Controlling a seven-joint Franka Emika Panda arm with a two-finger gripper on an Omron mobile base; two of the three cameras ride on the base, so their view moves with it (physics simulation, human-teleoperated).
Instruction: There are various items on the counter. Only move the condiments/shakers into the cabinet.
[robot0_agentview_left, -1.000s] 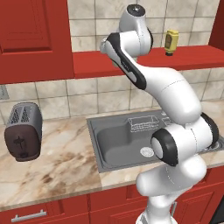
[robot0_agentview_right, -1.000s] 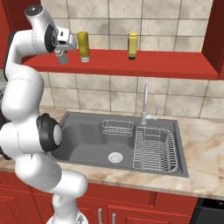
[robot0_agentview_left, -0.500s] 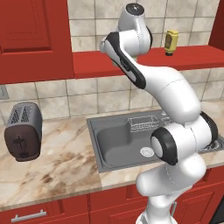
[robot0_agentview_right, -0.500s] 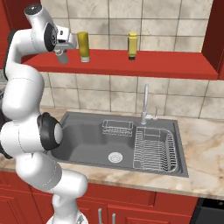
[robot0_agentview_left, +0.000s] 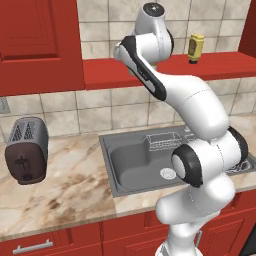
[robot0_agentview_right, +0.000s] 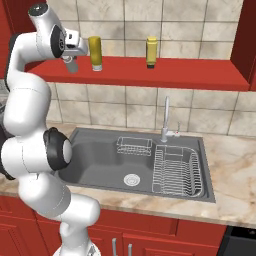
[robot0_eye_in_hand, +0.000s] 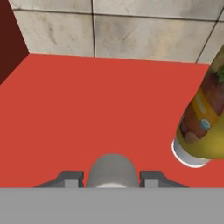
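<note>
Gripper (robot0_eye_in_hand: 112, 178): at the bottom centre of the hand view, fingers closed on the grey shaker; in the right base view it sits at upper left, over the left end of the shelf.
Grey shaker (robot0_eye_in_hand: 111, 169): held between the two dark finger tips, its rounded grey top toward the camera; in the right base view a small grey tapered piece (robot0_agentview_right: 71, 64) just below the hand, at or just above the shelf board, contact not clear.
Mustard bottle (robot0_agentview_right: 95, 53): upright on the shelf, just right of the gripper in the right base view; right edge of the hand view, dark label and white base showing.
Bright yellow bottle (robot0_agentview_right: 151, 52): upright on the shelf, upper centre of the right base view, well right of the mustard bottle; upper right of the left base view.
Cabinet (robot0_agentview_right: 200, 75): open red shelf with beige tile back wall, across the upper part of both base views.
Counter (robot0_agentview_left: 65, 185): veined marble, lower left of the left base view.
Toaster (robot0_agentview_left: 27, 149): dark grey, left edge of the left base view, on the counter.
Sink (robot0_agentview_right: 100, 155): grey basin, centre of the right base view, with a wire rack in its right half.
Change from earlier frames: arm and hand slightly higher; both bottles stand where they did.
</note>
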